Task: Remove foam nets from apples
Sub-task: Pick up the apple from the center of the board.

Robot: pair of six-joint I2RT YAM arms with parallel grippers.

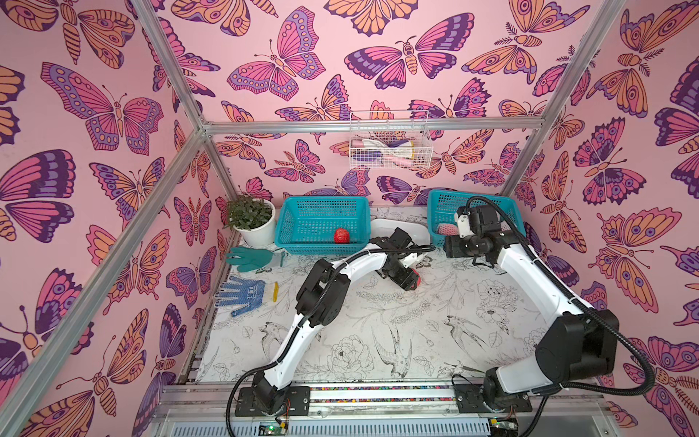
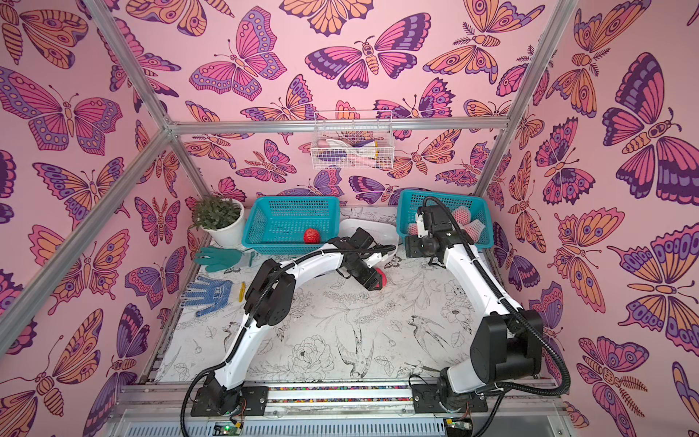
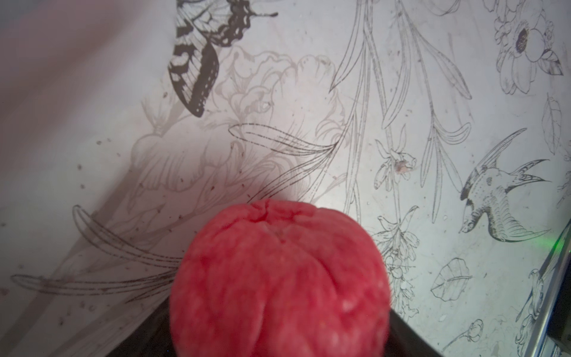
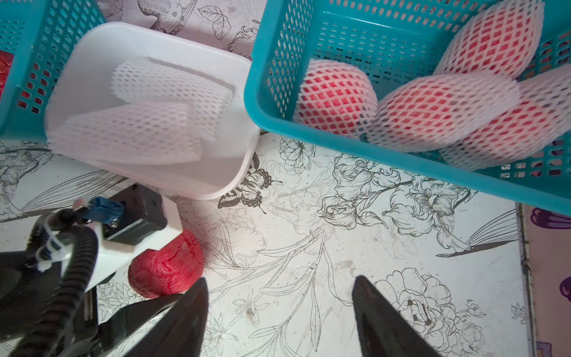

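Observation:
My left gripper (image 1: 412, 282) is closing around a bare red apple (image 3: 279, 278), low over the table's middle with no net on it. In the right wrist view this apple (image 4: 167, 269) shows beside the left arm's camera mount. A second bare apple (image 1: 341, 235) lies in the left teal basket (image 1: 321, 199). Several apples in white foam nets (image 4: 336, 95) fill the right teal basket (image 4: 255, 77). Two empty foam nets (image 4: 148, 129) lie in the white tub (image 4: 241, 173) between the baskets. My right gripper (image 4: 279, 287) hangs open and empty over the table in front of the right basket.
At the back left stands a potted plant (image 1: 252, 219). A green glove (image 1: 247, 258), a blue dotted glove (image 1: 242, 293) and a small yellow item (image 1: 275, 291) lie along the left side. A wire basket (image 1: 389, 145) hangs on the back wall.

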